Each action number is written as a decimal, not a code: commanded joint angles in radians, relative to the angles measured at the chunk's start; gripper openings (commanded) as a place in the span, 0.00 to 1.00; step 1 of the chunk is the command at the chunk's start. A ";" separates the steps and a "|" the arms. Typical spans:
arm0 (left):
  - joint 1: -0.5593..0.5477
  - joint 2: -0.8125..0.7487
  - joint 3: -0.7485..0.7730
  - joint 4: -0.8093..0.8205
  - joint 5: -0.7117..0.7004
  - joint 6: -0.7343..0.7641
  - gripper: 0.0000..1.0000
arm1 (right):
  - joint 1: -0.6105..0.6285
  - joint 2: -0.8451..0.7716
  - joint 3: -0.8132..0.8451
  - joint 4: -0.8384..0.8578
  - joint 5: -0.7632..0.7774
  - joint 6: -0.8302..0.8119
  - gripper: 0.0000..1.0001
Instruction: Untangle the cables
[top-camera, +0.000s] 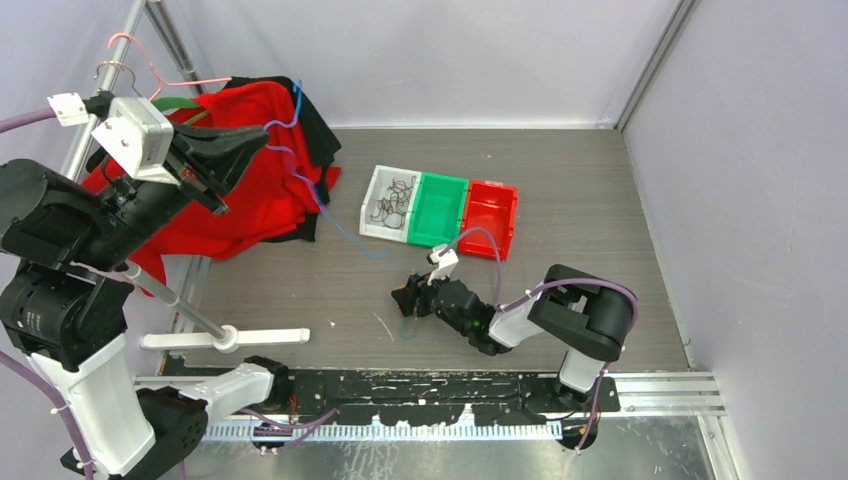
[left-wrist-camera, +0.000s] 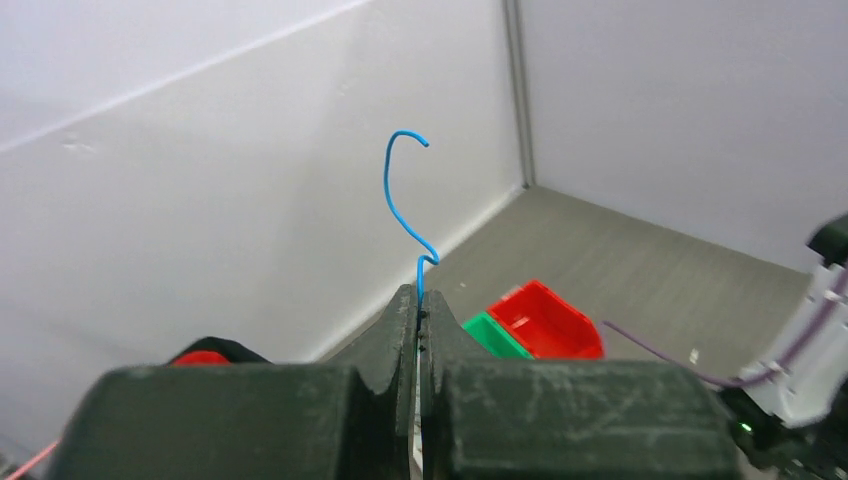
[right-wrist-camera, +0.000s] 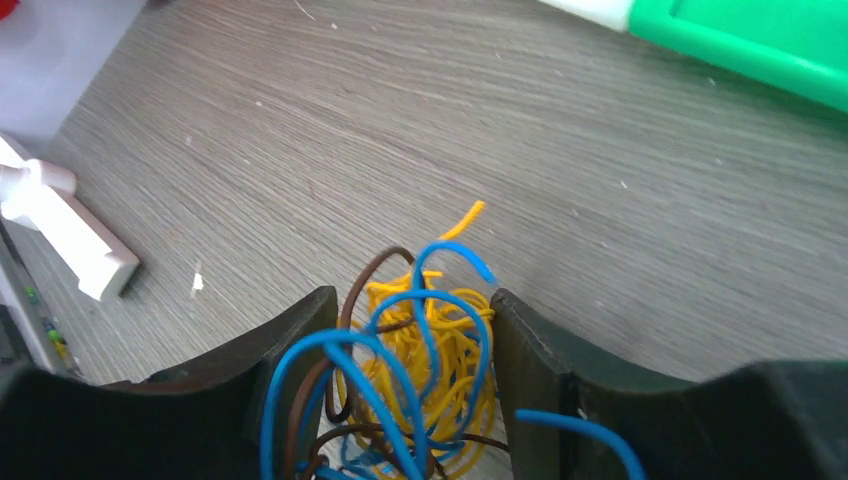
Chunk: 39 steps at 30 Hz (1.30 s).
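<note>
My left gripper (top-camera: 262, 135) is raised at the upper left, over the red cloth, and is shut on a thin blue cable (top-camera: 322, 205). In the left wrist view that blue cable (left-wrist-camera: 390, 195) sticks up in a curl from the closed tips of the gripper (left-wrist-camera: 419, 295). From the tips it trails down across the cloth to the table. Low on the table's middle, my right gripper (top-camera: 403, 298) is part open around a tangle of yellow, brown and blue cables (right-wrist-camera: 430, 350). In the right wrist view the gripper (right-wrist-camera: 412, 320) has this tangle loose between both fingers.
White (top-camera: 390, 205), green (top-camera: 440, 208) and red (top-camera: 490, 215) bins stand in a row behind the right gripper. A red and black cloth (top-camera: 250, 190) hangs at the back left from a metal rack with hangers (top-camera: 150, 60). A white T-shaped stand (top-camera: 225, 338) lies near the left base.
</note>
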 joint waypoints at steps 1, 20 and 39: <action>-0.005 -0.005 -0.002 0.189 -0.155 0.046 0.00 | -0.002 -0.052 -0.050 0.082 0.041 0.019 0.64; -0.004 -0.037 -0.165 0.143 -0.005 -0.015 0.00 | -0.003 -0.418 0.174 -0.303 -0.153 -0.209 0.79; -0.004 -0.079 -0.312 0.088 0.098 -0.111 0.00 | -0.015 -0.216 0.699 -0.422 -0.276 -0.361 0.03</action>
